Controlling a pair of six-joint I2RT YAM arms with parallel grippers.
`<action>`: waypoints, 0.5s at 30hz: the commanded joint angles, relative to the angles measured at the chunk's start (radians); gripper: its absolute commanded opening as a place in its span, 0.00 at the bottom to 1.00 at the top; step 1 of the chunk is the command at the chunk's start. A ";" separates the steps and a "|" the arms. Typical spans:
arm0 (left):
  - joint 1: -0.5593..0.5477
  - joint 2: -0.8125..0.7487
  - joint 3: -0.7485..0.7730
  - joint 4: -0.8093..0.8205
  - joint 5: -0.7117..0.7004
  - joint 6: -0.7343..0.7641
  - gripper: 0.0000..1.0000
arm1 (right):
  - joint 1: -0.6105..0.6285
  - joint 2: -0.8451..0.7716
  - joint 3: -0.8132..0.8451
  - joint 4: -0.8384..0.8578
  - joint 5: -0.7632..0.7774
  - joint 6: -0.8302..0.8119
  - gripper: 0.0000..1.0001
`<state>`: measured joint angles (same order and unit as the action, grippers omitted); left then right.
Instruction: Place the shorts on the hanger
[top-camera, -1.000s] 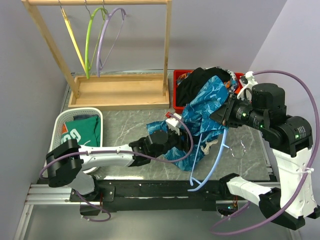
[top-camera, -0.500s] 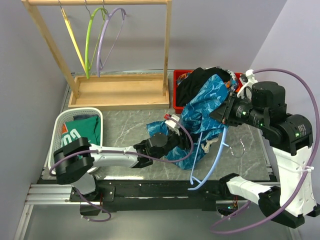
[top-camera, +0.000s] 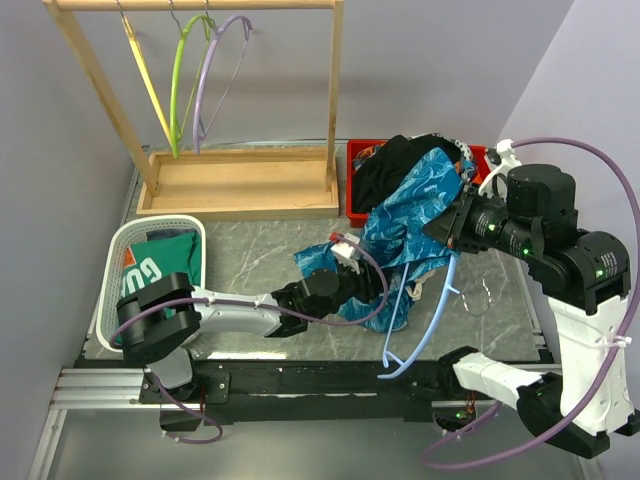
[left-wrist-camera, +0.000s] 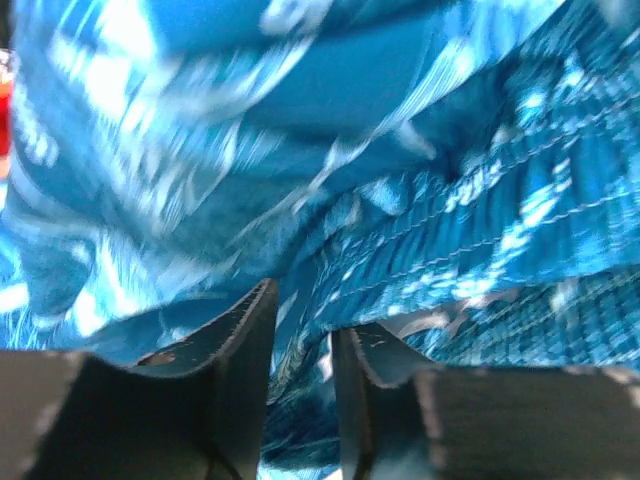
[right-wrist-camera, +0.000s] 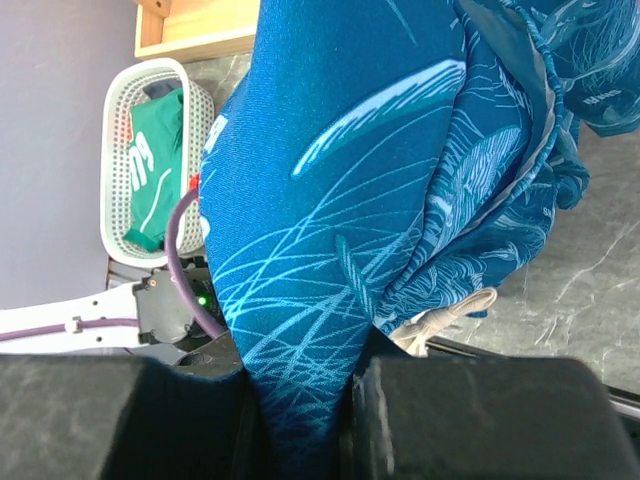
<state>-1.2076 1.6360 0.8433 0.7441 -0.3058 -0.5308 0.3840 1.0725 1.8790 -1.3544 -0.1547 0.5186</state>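
Right now the shorts (top-camera: 420, 195) hang over the middle of the table (top-camera: 250, 255). Their top is bunched up high at your right gripper (top-camera: 452, 226), and their lower folds spill down onto the grey tabletop near your left gripper (top-camera: 335, 287).

From the right wrist view you can see the right gripper (right-wrist-camera: 300, 420) clamped hard on a thick fold of the shorts (right-wrist-camera: 320, 200). No gap shows between the fingers and the cloth. The white drawstring (right-wrist-camera: 445, 320) dangles just beside that fold.

From the left wrist view your left gripper (left-wrist-camera: 300, 345) is pushed into the lower cloth (left-wrist-camera: 300, 150). Its jaws stand a narrow gap apart with blue fabric showing in the gap. You cannot tell whether they actually pinch it.

The hanger (top-camera: 432, 325) stands tilted just right of the shorts. Its upper end is under the right gripper and its lower end is at the near edge of the table. You cannot tell what bears it.

Behind the shorts, a black garment (top-camera: 395, 160) lies heaped in a red bin (top-camera: 358, 155).

At your far left, a white basket (top-camera: 122, 240) holds a green shirt (top-camera: 160, 262).

Further back, a wooden rack (top-camera: 240, 185) carries a lime-green hanger (top-camera: 178, 80) and a lavender hanger (top-camera: 215, 70).
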 joint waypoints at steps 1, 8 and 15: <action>0.005 -0.015 -0.094 0.047 -0.038 -0.058 0.31 | 0.007 -0.020 0.006 0.093 0.007 0.034 0.00; 0.005 -0.048 -0.225 0.123 -0.030 -0.146 0.19 | 0.006 0.018 -0.012 0.164 0.052 0.101 0.00; -0.036 -0.134 -0.288 0.092 -0.099 -0.195 0.01 | 0.006 0.075 -0.018 0.247 0.153 0.246 0.00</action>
<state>-1.2133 1.5616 0.5861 0.8516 -0.3264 -0.6823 0.3840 1.1393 1.8503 -1.2922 -0.0799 0.6456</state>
